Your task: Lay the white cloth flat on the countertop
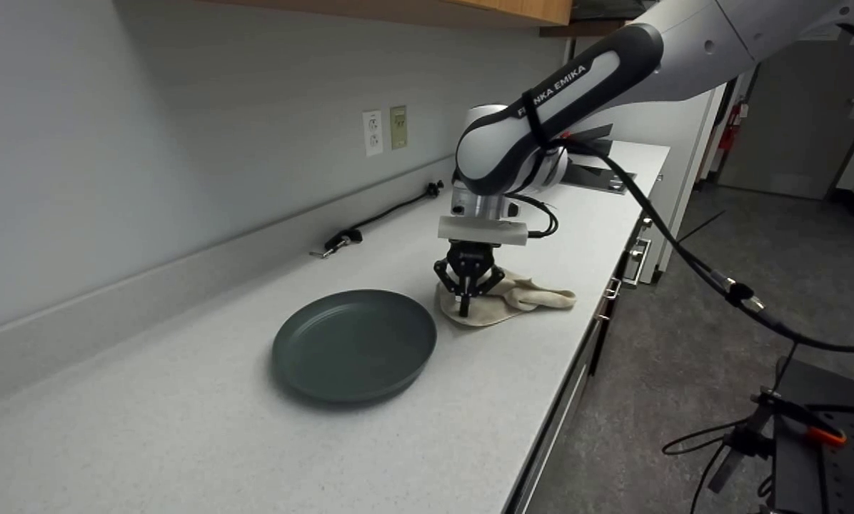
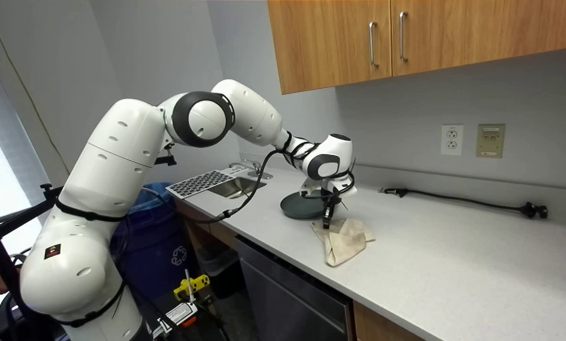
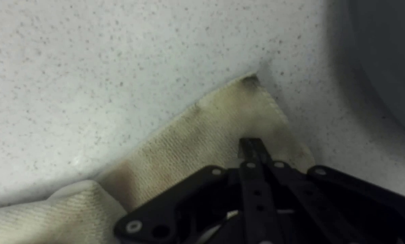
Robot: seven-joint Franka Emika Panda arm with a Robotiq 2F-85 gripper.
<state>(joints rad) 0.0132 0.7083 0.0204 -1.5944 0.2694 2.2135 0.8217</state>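
The fingers (image 3: pixel 252 147) point down and are brought fully together, tip beside tip, with nothing visible in their hold; whether the tips touch the cloth (image 3: pixel 195 142) or stop just above it, I cannot tell. Cream with tan stains, the cloth lies on the desk (image 1: pixel 148 428) directly below the fingers and is only partly flat. In the wrist view its smooth part spreads under the fingers, and a corner with a dark smudge lies just ahead of the tips. A thick fold sits off to their left there. In an exterior view this bunched part (image 1: pixel 538 296) reaches away from the fingers toward the desk's front edge.

The dark green plate (image 1: pixel 355 346) is near the fingers, on the side away from the fold; in the wrist view a strip of desk shows between it and the cloth. A black cord (image 1: pixel 345 237) lies farther from the fingers, toward the wall (image 1: pixel 255 143), with an outlet (image 1: pixel 373 133) above it. In an exterior view the sink (image 2: pixel 235 188) is well apart from the fingers, past the plate, and the arm (image 2: pixel 259 113) comes down to the fingers from above.
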